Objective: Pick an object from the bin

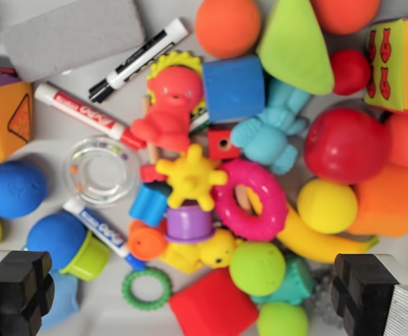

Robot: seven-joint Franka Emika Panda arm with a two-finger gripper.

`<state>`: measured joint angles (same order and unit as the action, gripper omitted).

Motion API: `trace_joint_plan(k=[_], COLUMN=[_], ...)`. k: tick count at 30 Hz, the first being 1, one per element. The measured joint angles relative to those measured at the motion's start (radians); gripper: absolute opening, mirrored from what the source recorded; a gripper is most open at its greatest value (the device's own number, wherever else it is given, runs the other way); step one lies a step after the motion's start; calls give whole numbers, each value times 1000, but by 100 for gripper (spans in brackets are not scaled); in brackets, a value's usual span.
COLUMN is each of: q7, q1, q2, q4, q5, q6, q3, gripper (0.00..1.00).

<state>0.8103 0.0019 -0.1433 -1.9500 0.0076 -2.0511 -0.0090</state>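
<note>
1. Wrist view: the gripper [193, 297] hangs above the bin with its jaws spread wide; one black finger pad [18, 288] sits in the lower left corner and the other at the lower right, with nothing held between them.
2. Wrist view: the bin's pale grey floor [50, 150] is crowded with toys, which lie below and ahead of the fingers.
3. Wrist view: near the middle, a yellow knobbly plastic toy [190, 176] touches a magenta ribbed ring [251, 199] on its right and a red rubber lion figure [169, 105] above it.
4. Wrist view: a blue foam block [234, 87] lies just beside a light blue rubber figure [273, 129].
5. Wrist view: a glossy red plastic apple [345, 143] sits to the right, with a yellow ball [327, 205] and a yellow banana [315, 241] below it.
6. Wrist view: a clear plastic ring [102, 170] lies at left, between a red-capped white marker [85, 114] and a blue-capped white marker [102, 231].
7. Wrist view: between the fingers lie a green beaded ring [147, 288], a red block [214, 306] and a green ball [257, 268].
8. Wrist view: a grey foam slab [71, 31] and a black-capped white marker [139, 59] occupy the upper left.
</note>
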Motion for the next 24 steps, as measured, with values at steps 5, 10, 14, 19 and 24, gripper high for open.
trace_joint_plan(k=[5, 10, 14, 19, 24], q7=[21, 47, 71, 111, 154], q1=[2, 6, 9, 15, 22], q2=[-7, -13, -19, -30, -41], q4=[0, 0, 0, 0, 0], q5=[0, 0, 0, 1, 1], q6=[-5, -12, -19, -32, -44], q3=[1, 2, 3, 3, 3], gripper=[100, 100, 100, 100, 100])
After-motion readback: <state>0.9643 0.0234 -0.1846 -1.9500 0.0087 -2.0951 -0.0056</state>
